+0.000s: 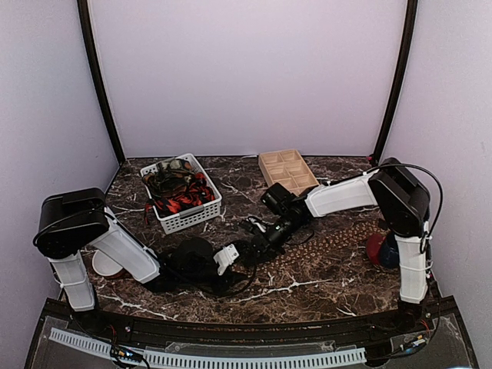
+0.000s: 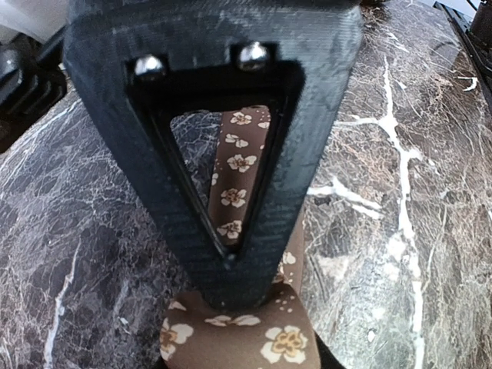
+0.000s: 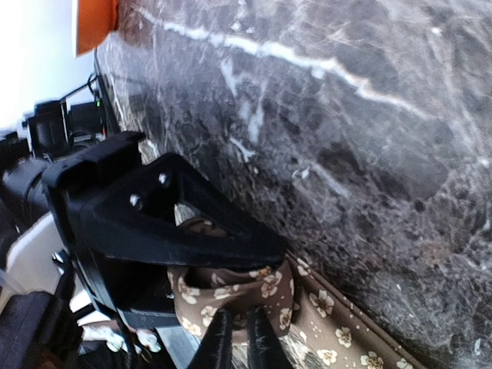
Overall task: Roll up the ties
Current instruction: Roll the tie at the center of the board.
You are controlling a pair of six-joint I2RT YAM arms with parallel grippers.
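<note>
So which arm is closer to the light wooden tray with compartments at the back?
Right. The right arm reaches across just in front of the light wooden tray. The left arm lies low toward the front-left, well away from it.

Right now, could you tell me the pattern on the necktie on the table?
Brown fabric necktie: small tan flowers, clearest in left wrist view.

brown tie [image 1: 338, 234] with small tan flowers lies flat on the marble table [image 1: 307, 286], stretched out to the right. its left end is bunched up, possibly into a partial roll. other ties [image 1: 181, 194], red-and-black and dark, sit tangled in the white basket [image 1: 194, 220].
</note>
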